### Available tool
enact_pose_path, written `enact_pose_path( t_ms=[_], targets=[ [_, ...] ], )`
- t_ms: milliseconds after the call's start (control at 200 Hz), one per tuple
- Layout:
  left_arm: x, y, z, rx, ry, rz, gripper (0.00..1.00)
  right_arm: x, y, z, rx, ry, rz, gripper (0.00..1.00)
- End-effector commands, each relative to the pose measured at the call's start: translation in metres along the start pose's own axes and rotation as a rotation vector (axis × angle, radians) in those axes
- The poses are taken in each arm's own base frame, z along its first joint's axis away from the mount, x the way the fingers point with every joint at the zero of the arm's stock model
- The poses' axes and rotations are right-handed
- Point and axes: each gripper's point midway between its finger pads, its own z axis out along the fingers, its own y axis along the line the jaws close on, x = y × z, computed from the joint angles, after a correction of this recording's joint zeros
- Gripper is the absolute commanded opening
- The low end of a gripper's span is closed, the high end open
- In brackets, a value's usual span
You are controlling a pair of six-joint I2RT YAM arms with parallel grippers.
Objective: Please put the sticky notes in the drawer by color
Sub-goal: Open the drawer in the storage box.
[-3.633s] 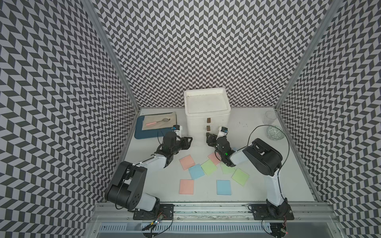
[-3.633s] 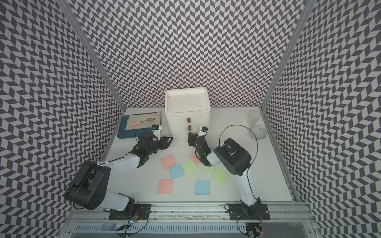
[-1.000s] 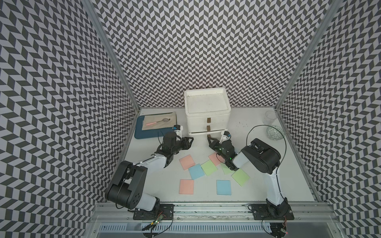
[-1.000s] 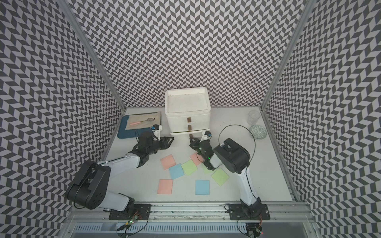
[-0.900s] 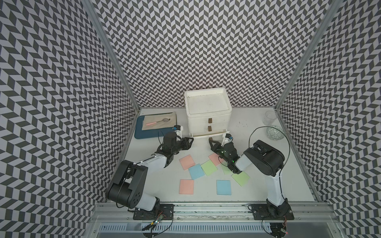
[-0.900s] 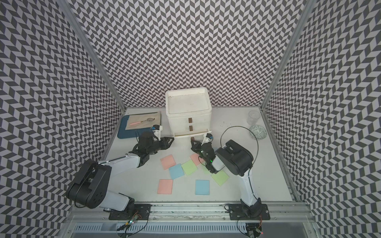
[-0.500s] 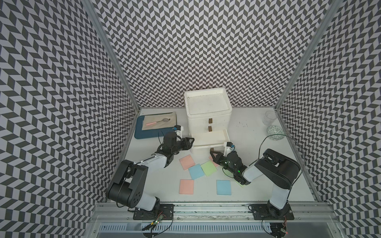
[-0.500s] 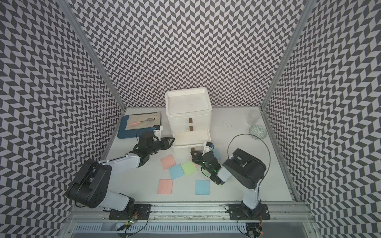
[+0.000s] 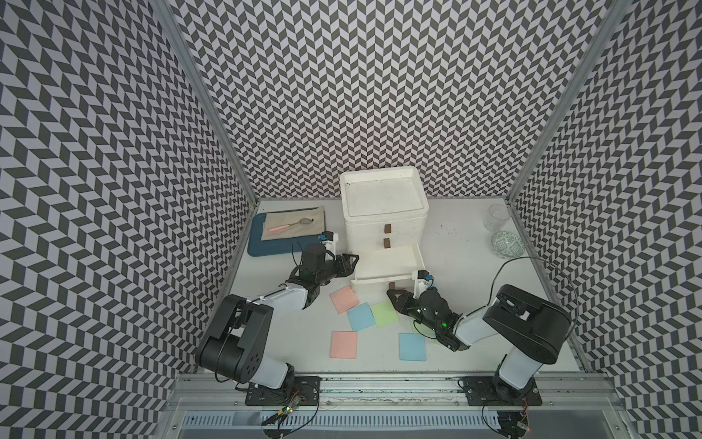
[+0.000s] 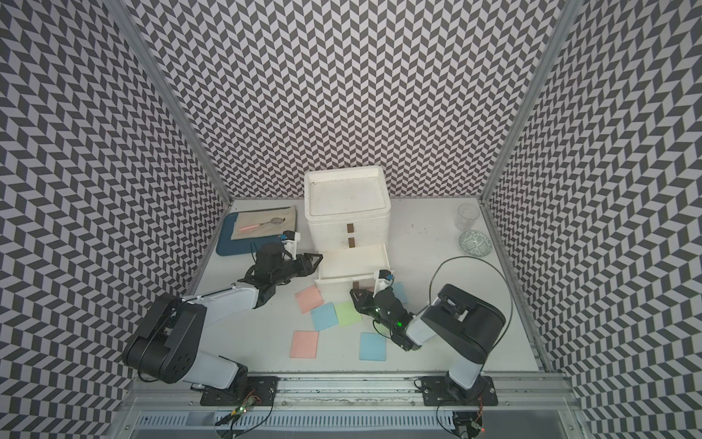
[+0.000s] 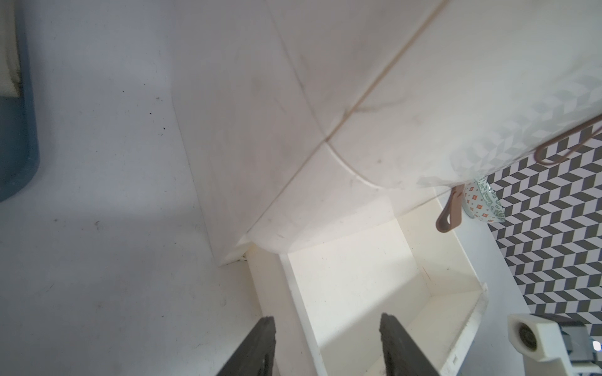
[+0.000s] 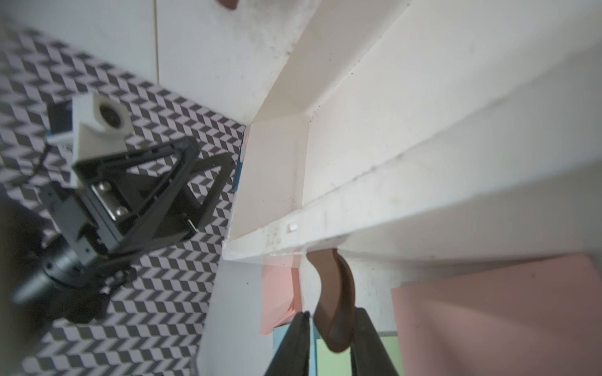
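Top views both show a matte white counter, lightly flecked with dark specks. It is boxed on three sides by walls printed in a black-and-white chevron pattern. A ribbed aluminium rail runs behind both claws, under the arm bases.

I find the drawer unit, a boxy white plastic stack with a recessed top, standing just beyond both claws. Its bottom drawer stands open toward them and is bare inside. The two drawers above sit flush.

Right claw: in the right wrist view its dark jaws stand slightly apart. The soft brown looped tab handle hangs between them with a sliver of gap on one side, so I read no pinch.

Left claw: in the left wrist view its jaws are wide apart and hold nothing. One finger appears outside the drawer's side wall and the other over its floor.

The sticky notes are thin, flat paper squares lying on the counter, none in the drawer:
- A pink one, a blue one and a green one lie between the claws.
- Another pink and another blue lie behind the claws.

Beside the left claw, on its outer side, sits a blue tray carrying a beige cloth. Well beyond the right claw stand a clear glass and a patterned dish.
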Motion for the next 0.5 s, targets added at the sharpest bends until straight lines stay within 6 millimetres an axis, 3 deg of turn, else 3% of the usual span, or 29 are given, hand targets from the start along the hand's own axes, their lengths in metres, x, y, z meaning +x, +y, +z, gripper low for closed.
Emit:
enact_pose_path(
  t_ms=[0, 150, 270, 341, 496],
  targets=[
    [-0.012, -0.012, -0.003, 0.031, -0.033, 0.027, 0.56, -0.012, 0.026, -0.003, -0.046, -0.026, -0.055, 0.44],
    [-0.013, -0.014, -0.006, 0.035, -0.04, 0.032, 0.59, -0.035, 0.044, -0.012, 0.007, -0.068, -0.158, 0.6],
    [-0.015, -0.018, -0.01, 0.038, -0.054, 0.042, 0.59, -0.065, 0.052, -0.035, 0.123, -0.132, -0.254, 0.76],
    [-0.017, -0.02, -0.013, 0.042, -0.067, 0.048, 0.59, -0.081, 0.04, -0.052, 0.232, -0.146, -0.298, 0.87],
    [-0.021, -0.029, -0.021, 0.059, -0.094, 0.06, 0.62, -0.111, -0.006, -0.089, 0.402, -0.138, -0.329, 0.92]
  ],
)
